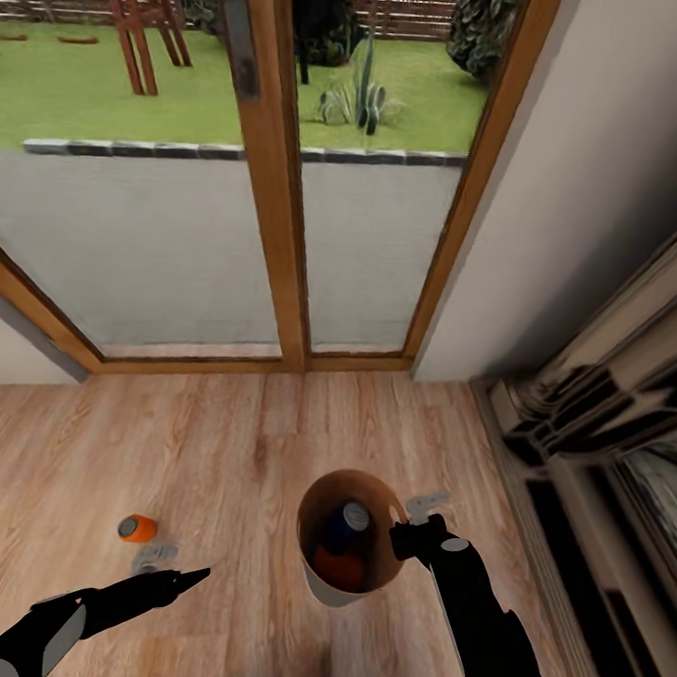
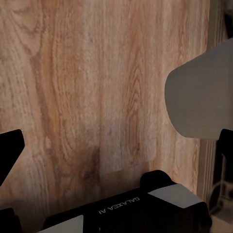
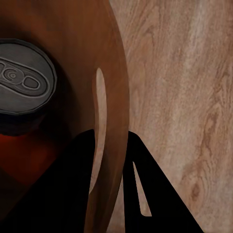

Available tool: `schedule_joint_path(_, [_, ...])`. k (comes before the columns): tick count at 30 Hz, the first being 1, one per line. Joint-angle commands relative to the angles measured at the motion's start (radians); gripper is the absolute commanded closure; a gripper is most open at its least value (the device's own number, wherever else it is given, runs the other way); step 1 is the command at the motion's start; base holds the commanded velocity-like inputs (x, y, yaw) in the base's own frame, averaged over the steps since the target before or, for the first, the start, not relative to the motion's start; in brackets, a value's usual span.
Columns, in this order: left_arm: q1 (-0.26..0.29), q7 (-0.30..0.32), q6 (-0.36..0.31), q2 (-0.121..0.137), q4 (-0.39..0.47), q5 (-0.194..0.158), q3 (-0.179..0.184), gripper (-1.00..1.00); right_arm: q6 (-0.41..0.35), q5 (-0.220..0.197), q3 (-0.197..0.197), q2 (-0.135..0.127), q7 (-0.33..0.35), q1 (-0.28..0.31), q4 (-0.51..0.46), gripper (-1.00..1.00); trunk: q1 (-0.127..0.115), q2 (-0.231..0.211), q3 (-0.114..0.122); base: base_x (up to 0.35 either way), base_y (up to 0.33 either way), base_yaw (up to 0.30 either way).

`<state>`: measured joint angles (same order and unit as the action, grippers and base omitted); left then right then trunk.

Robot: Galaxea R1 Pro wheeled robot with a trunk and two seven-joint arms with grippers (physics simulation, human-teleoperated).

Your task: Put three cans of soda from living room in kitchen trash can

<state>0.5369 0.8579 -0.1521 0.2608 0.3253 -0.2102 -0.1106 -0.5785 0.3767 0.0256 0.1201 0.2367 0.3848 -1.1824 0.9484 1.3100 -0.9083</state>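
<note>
Orange can (image 1: 138,528) upright on wood floor (image 1: 232,442), just beside and ahead of left gripper (image 1: 164,568). Left gripper low over planks; fingers' spread cannot be told.

Centre: trash can (image 1: 316,578) upright on floor before glass doors (image 1: 278,175). Inside, dark blue can (image 1: 346,524) standing, orange can (image 1: 342,567) beneath it.

Right gripper (image 1: 419,524) clamped on bin's rim (image 3: 114,121), one finger (image 3: 63,189) inside, other outside. Blue can's silver top (image 3: 22,80) close beside inner finger.

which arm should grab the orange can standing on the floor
Left. The left gripper hovers just beside the small orange soda can standing on the wood floor, while the right gripper is clamped on the rim of the round white-grey bin.
</note>
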Motion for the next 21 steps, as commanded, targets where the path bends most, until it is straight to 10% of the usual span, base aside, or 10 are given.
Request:
schedule_joint_path(1, [0.000, 0.000, 0.000, 0.000, 0.000, 0.000, 0.000, -1.00, -0.002, -0.015, 0.000, 0.000, 0.003, 0.000, 0.000, 1.00, 0.000, 0.000, 0.000, 0.000, 0.000, 0.294])
schedule_joint_path(21, [0.000, -0.002, 0.039, 0.002, -0.020, 0.001, 0.000, -1.00, -0.001, -0.013, 0.000, 0.001, -0.001, 0.000, 0.000, 1.00, 0.000, 0.000, 0.000, 0.000, 0.000, 0.294])
